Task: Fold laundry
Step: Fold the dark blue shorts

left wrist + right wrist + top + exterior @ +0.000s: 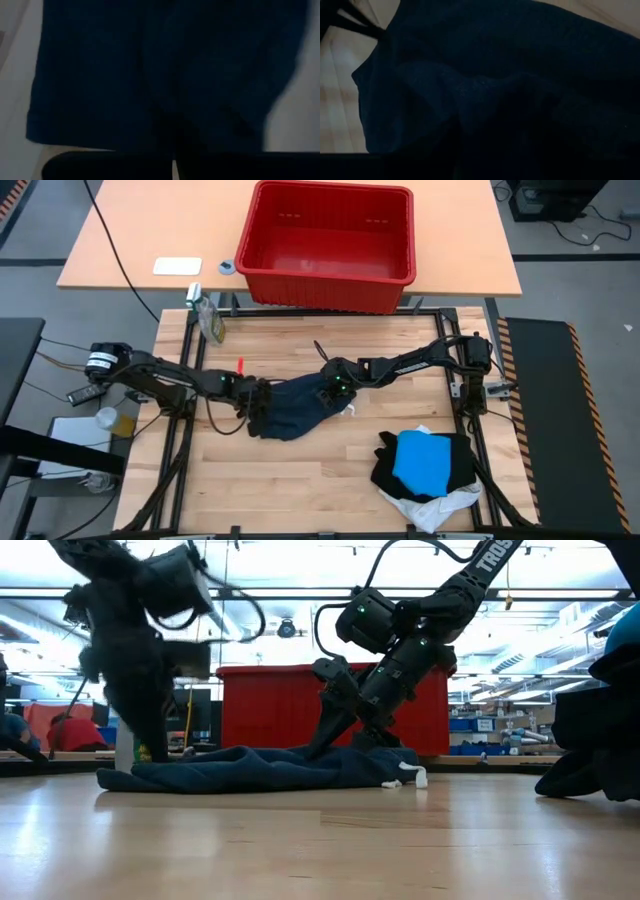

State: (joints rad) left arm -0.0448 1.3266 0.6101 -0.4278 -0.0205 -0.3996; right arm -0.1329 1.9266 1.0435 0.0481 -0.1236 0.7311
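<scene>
A dark blue garment (298,410) lies crumpled lengthwise on the middle of the wooden table, and shows as a low heap in the low view (260,768). My left gripper (258,398) is shut at its left end. My right gripper (333,388) stands at its right end, fingers apart (345,745) and slanting down onto the cloth. At the near right lies a pile of laundry: a black piece (458,458) with a bright blue piece (428,460) on top and a white piece (440,505) under it. My left gripper pinches the garment's left end (173,150) between its two fingers, slanting down from the table's left. One layer or several, I cannot tell. The cloth stays flat on the table, slack. My right gripper's fingers reach down to the bunched cloth (485,95); whether they touch it cannot be told.
A red plastic basket (330,275) stands on a second table beyond the far edge. A small bottle (208,318) sits at the far left corner, and a small red object (240,365) lies near the left arm. Bare wood stretches along the near edge (280,490).
</scene>
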